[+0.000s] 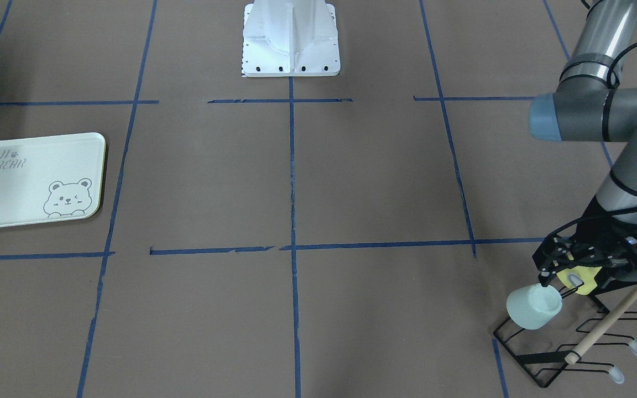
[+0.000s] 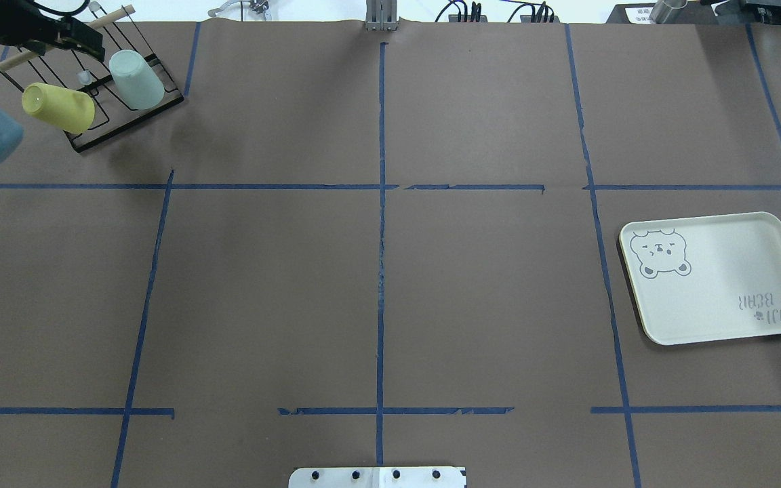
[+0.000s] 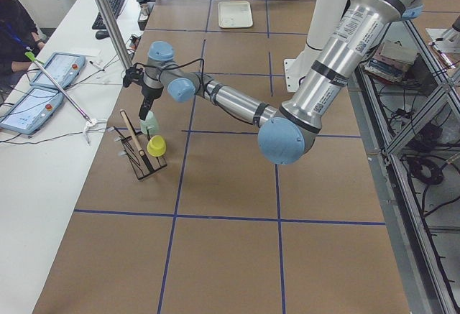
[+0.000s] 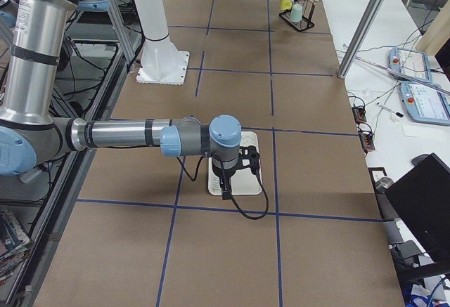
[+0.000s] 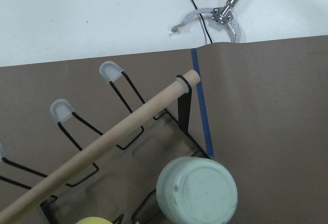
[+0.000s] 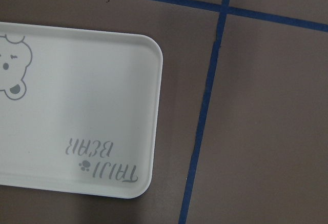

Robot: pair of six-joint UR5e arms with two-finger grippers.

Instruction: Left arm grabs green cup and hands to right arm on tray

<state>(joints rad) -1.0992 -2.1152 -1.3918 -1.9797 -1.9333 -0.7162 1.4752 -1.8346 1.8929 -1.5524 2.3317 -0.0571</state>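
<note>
The green cup [image 1: 534, 307] hangs upside down on a prong of a black wire rack [image 1: 539, 362], its base showing in the left wrist view [image 5: 197, 190]. In the overhead view the green cup [image 2: 136, 80] sits beside a yellow cup [image 2: 58, 107]. My left gripper [image 1: 564, 276] hovers just above the rack, close over both cups, and looks open and empty. The tray [image 2: 723, 298] lies flat at the table's right side, nothing on it. It also shows in the right wrist view [image 6: 77, 96]. My right gripper [image 4: 225, 180] hangs over the tray; it is empty, but I cannot tell whether it is open or closed.
A wooden dowel [image 5: 113, 142] runs slantwise across the rack's top, next to the cups. Several capped prongs [image 5: 61, 108] stick up from the rack. The rack stands at the table's far left corner, near the paper's edge. Blue tape lines cross the brown table.
</note>
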